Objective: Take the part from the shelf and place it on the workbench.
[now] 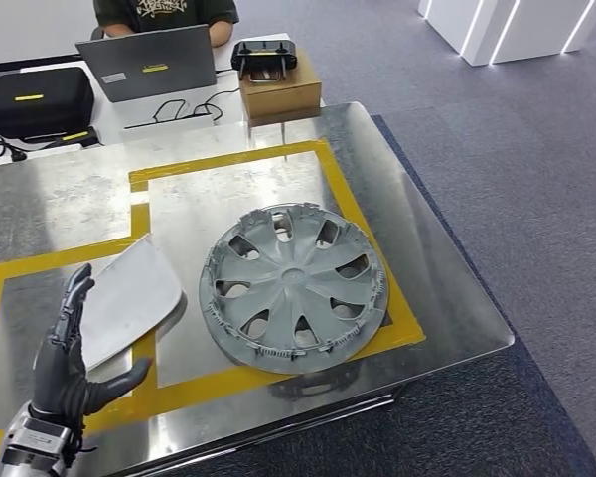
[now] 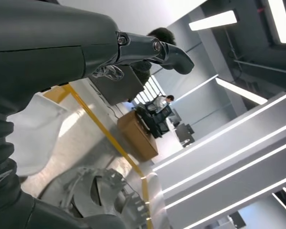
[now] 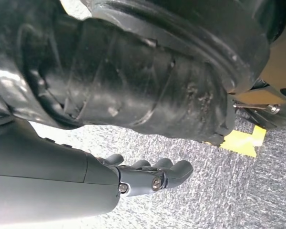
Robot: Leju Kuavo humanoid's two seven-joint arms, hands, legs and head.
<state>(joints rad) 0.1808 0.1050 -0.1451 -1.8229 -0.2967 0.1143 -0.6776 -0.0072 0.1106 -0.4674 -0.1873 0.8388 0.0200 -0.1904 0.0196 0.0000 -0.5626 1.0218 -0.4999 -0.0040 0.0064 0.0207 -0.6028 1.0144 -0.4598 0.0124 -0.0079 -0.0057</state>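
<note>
Head view: left hand point(image 1: 69, 363) fingers spread, empty; hubcap point(image 1: 293, 286) on workbench point(image 1: 445, 298); no legible writing.

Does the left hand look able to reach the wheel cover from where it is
Probably yes. The left hand is open over the workbench, and only the white panel lies beside its path to the wheel cover.

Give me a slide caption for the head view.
Left hand open beside a white panel, grey wheel cover lying on the steel workbench.
</note>
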